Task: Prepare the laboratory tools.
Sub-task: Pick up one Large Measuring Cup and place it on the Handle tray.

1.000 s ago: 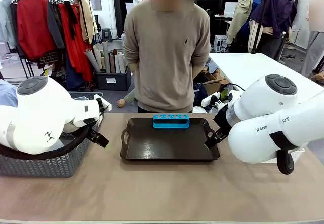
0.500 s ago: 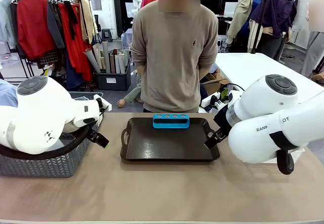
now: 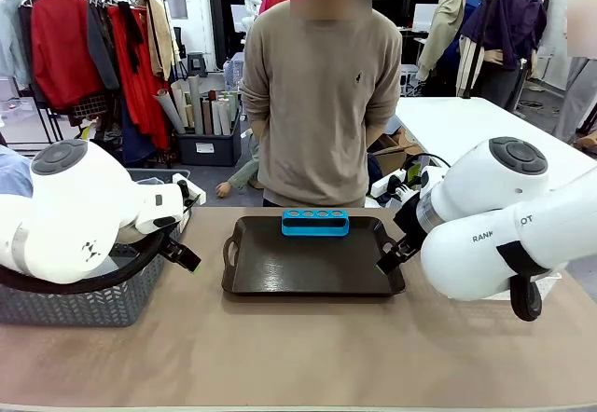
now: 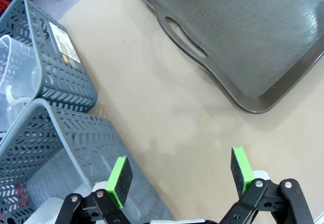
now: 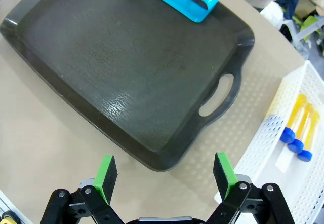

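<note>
Item 1: dark plastic tray with cut-out handles (image 3: 312, 267). It lies flat at the centre of the table (image 3: 298, 356), between the two arms, where either can reach it. Its floor is bare, so the laying-out looks not yet begun.

Item 2: blue rack with four round holes (image 3: 315, 222). It sits on the tray's far edge with its holes up and empty, apparently waiting for the tubes.

Item 3: small orange tubes with blue caps (image 5: 298, 120). They lie side by side in the white mesh basket (image 5: 255, 150), just beside the tray's right handle on the right arm's side. At least three caps can be counted.

Item 4: clear plastic vessel (image 4: 15, 72). It is stored in the farther of two grey plastic baskets (image 4: 71, 89) on the left arm's side. It is probably the measuring beaker, though no spout can be made out.

Item 5: left gripper (image 4: 180, 169). Its jaws are wide apart with nothing between them, and it hangs over bare table between the baskets and the tray's left handle.

Item 6: right gripper (image 5: 164, 173). Its jaws are spread and empty above the tray's near right corner, a short reach from the tubes.

Item 7: person (image 3: 317, 95). The person stands at the far side with arms behind the back, handling nothing.
</note>
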Controlling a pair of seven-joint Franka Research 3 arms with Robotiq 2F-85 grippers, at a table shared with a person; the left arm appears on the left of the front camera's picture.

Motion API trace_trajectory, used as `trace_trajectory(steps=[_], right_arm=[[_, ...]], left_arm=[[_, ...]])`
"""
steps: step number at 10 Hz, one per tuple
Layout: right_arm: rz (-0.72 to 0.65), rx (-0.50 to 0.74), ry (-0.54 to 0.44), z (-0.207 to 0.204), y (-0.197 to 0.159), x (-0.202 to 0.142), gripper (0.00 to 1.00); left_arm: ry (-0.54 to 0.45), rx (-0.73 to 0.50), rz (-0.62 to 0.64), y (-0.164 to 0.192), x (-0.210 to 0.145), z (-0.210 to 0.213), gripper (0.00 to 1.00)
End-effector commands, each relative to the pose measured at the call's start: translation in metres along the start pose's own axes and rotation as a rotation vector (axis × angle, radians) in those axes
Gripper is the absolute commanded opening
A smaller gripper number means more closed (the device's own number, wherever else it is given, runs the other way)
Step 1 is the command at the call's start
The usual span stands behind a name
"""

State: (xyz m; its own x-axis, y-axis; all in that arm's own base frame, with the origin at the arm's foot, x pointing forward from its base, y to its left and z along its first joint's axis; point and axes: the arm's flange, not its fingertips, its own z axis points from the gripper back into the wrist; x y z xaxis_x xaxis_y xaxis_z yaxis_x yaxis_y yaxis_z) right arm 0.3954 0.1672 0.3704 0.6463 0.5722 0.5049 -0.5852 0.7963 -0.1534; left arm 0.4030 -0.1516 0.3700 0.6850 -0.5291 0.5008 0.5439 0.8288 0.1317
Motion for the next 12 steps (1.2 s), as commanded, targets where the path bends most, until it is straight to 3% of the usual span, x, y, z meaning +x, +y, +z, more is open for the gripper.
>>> trace_trajectory(steps=[1, 5, 9, 12], right_arm=[[0.0, 0.0, 0.0, 0.0, 0.0, 0.0, 1.0], [0.016, 0.154, 0.0, 0.012, 0.01, 0.008, 1.0], [-0.001, 0.292, -0.003, 0.05, 0.0, 0.029, 1.0], [-0.005, 0.255, -0.038, 0.076, -0.024, 0.048, 1.0]], left_arm=[[0.0, 0.0, 0.0, 0.0, 0.0, 0.0, 1.0], [-0.047, -0.02, -0.142, 0.002, -0.002, 0.026, 1.0], [-0.215, -0.049, -0.374, -0.004, -0.012, 0.073, 1.0], [-0.342, -0.074, -0.497, 0.005, -0.038, 0.095, 1.0]])
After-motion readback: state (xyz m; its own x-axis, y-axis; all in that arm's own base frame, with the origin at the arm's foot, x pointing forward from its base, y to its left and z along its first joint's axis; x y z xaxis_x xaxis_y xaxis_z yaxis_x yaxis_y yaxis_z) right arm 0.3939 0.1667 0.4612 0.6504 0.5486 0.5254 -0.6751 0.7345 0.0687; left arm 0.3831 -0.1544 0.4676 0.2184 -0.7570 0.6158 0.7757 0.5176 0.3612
